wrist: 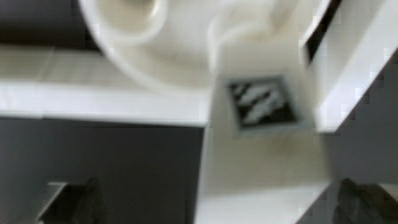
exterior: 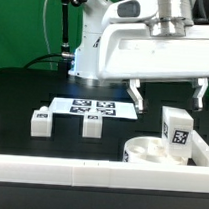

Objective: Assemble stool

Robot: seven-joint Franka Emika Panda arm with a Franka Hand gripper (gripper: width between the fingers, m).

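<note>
Pincer (exterior: 168,101) is spread wide and empty, hanging right above the tagged leg (exterior: 176,131) standing at the seat disc (exterior: 148,152). The disc sits shoved into the rail (exterior: 68,170) corner, probably so it can't slide. Spare legs wait on the desk (exterior: 23,93).

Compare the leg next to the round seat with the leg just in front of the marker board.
The tall leg stands upright, tag facing the camera, beside the seat disc. The low leg sits squat before the marker board, with another beside it. Both are white blocks.
</note>
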